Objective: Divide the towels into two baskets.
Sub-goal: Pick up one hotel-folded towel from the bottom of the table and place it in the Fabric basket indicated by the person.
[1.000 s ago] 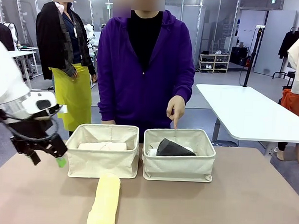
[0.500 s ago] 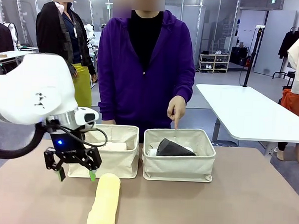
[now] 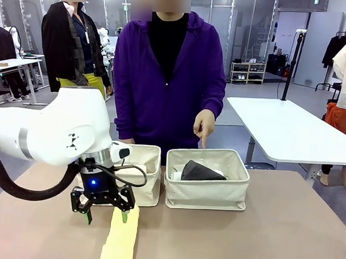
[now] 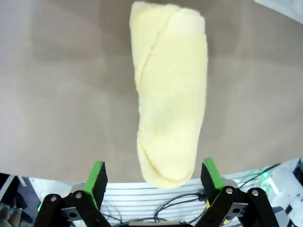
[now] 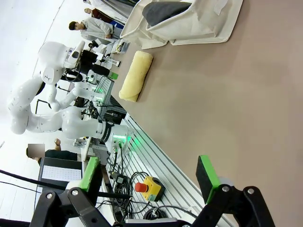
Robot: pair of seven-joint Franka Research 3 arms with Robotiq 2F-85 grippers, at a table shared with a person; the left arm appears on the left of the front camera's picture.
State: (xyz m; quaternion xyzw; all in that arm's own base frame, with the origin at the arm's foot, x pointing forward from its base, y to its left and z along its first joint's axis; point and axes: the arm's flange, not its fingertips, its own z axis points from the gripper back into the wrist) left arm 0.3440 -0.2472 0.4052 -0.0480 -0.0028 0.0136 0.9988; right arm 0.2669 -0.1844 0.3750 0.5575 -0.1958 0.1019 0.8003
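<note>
1. The robot's left hand (image 3: 106, 214), black with green pads, hangs well above the nearer part of the soft yellow rolled towel (image 3: 121, 236), fingers spread wide with nothing between them. In the left wrist view the left hand (image 4: 154, 176) straddles the near end of the yellow rolled towel (image 4: 169, 90), one pad on each side, not yet touching it.

2. To my eye the step in hand is the pickup of the last loose towel. The next move calls for lowering the hand over the roll, pressing the fingers together across its width, lifting it, and carrying it to one of the baskets.

3. The right hand (image 5: 150, 174) shows in its own wrist view, fingers spread and holding nothing, well away from the work.

4. Just beyond the yellow roll stand two cream canvas baskets side by side on the brown counter (image 3: 283, 232). The left basket (image 3: 140, 185) holds a pale towel; the right basket (image 3: 206, 191) holds a dark grey towel (image 3: 200, 172) with a bit of white cloth beside it.

5. The count: one yellow towel on the counter, one pale roll in the left basket, one dark grey and apparently one white in the right. Two baskets.

6. A person in a purple hooded top stands behind the baskets, one hand (image 3: 203, 126) pointing a finger down at the right basket.
</note>
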